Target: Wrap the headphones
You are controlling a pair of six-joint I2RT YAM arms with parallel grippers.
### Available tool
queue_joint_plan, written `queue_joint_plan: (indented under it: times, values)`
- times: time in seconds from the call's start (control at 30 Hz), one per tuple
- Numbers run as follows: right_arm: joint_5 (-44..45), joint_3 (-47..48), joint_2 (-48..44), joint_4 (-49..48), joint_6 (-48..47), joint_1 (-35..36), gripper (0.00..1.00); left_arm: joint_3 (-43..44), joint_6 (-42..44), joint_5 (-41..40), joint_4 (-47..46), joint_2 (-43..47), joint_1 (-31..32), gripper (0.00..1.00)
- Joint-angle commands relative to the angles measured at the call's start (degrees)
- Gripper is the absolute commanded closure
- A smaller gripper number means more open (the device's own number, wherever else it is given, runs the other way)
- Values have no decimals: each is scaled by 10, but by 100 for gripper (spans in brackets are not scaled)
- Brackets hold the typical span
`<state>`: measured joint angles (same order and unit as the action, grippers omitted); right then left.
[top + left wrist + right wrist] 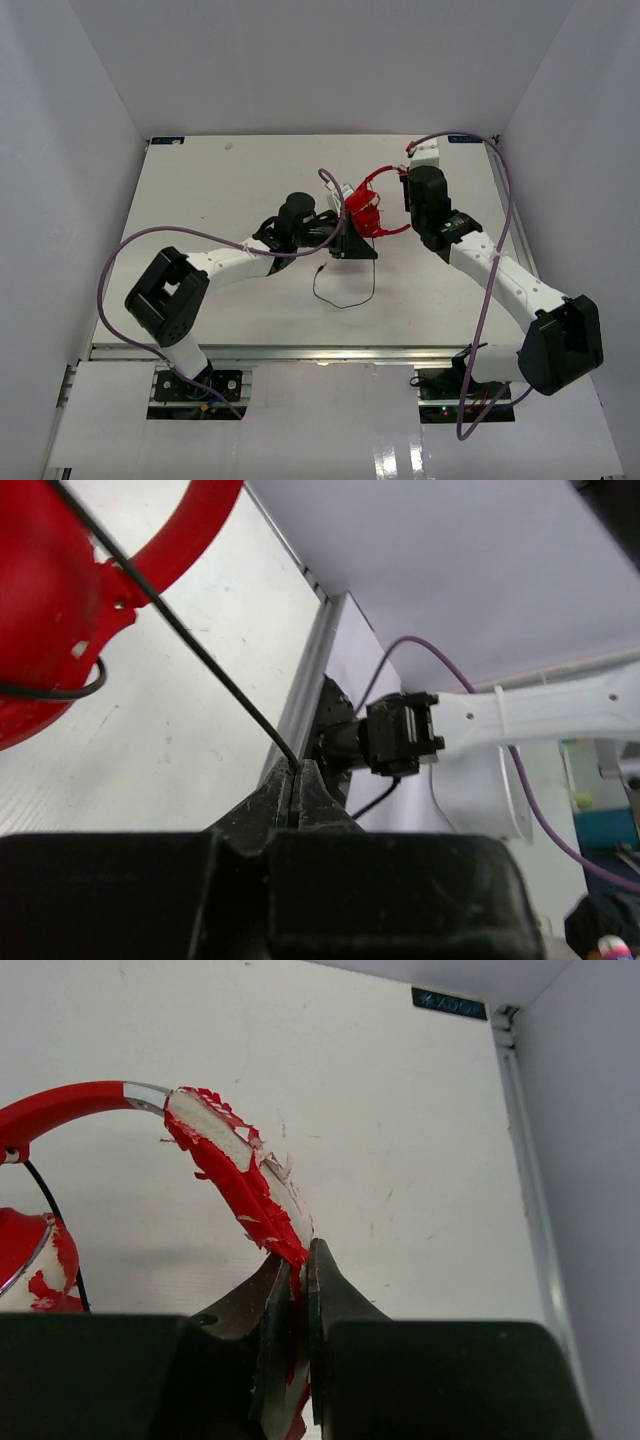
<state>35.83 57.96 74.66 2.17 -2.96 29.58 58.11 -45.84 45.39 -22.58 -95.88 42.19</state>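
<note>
- Left gripper pinched on cable; line runs straight, taut, up past earcup.
- Right gripper clamps headband, steadying headphones for wrapping.

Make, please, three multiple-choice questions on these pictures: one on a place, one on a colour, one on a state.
1. Where does the right claw grip the headphones?
A. on the headband
B. on an earcup
C. on the plug

2. What colour is the headphones' thin cable?
A. purple
B. black
C. white

3. In what state is the left claw?
A. wide open
B. shut on the cable
C. shut on an earcup

Answers:
1 A: the right wrist view shows the peeling red headband pinched in the claw.
2 B: the cable shows black in the left wrist view.
3 B: in that view the cable runs into the closed claw.
</note>
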Motion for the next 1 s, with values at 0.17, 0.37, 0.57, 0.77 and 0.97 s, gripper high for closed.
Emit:
queue_joint_plan:
  times: [0.17,0.37,0.57,0.77,0.97]
  values:
    - [-293,104,-1,77,330,-125,92,-135,80,-326,-193,100,92,50]
    - [-455,110,-29,80,361,-168,92,-225,156,-349,-314,63,95,26]
    - [-485,125,-58,97,347,-171,92,-190,228,-317,-335,-21,95,19]
    - [-520,160,-79,116,323,-178,92,-185,325,-402,-336,-32,95,18]
    - [-576,168,-91,119,285,-191,92,-246,395,-432,-311,44,95,23]
